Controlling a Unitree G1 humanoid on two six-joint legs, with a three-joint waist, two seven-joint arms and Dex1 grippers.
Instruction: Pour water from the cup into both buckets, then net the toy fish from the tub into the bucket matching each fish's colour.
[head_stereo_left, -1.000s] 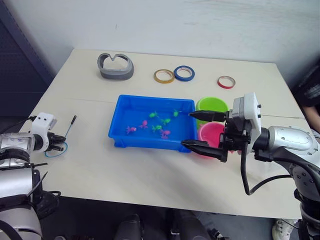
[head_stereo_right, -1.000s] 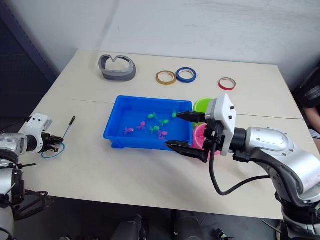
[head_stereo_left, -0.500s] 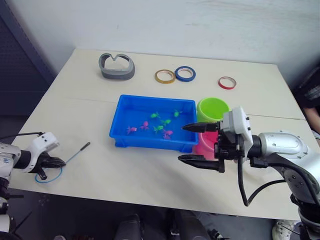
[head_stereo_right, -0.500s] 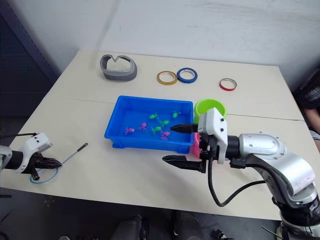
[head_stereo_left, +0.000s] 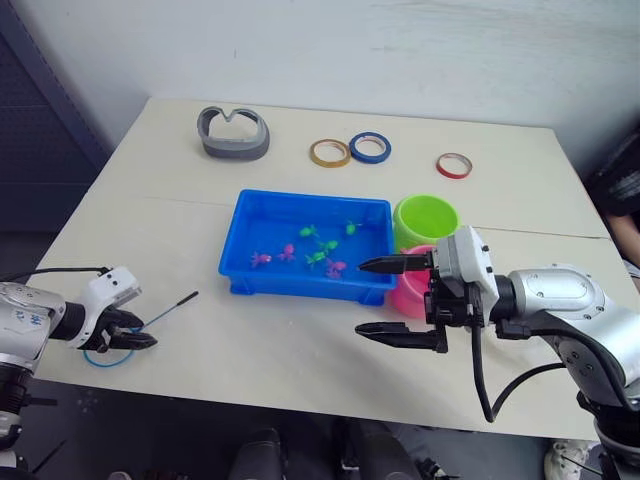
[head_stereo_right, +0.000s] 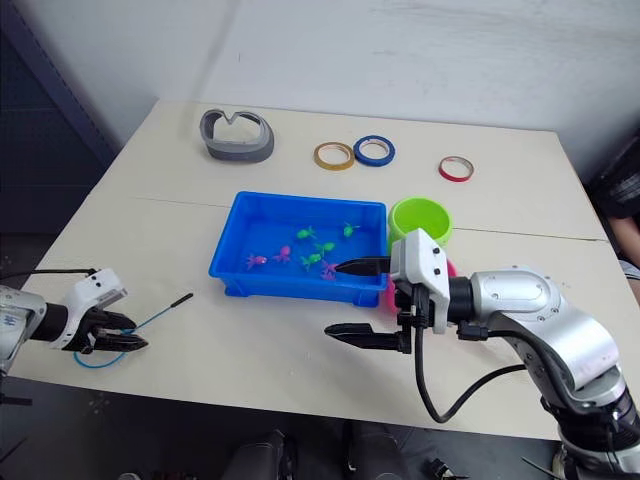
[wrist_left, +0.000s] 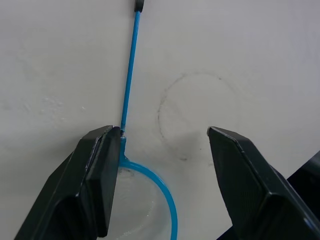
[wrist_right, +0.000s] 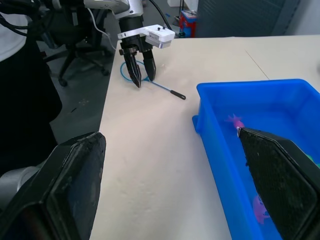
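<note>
With the net (head_stereo_left: 120, 340) lying at the table's (head_stereo_left: 290, 330) 8 o'clock edge, its handle toward 2 o'clock, the open, empty left gripper (wrist_left: 162, 177) should centre on the handle near the hoop before closing, while the wide-open, empty right gripper (head_stereo_left: 395, 297) waits beside the blue tub (head_stereo_left: 300, 285).

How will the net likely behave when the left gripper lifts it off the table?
The net looks light: thin handle, slim hoop, fine mesh. Lying flat, it may slide or pivot if the left gripper closes off-centre. Its mesh probably sags.
</note>
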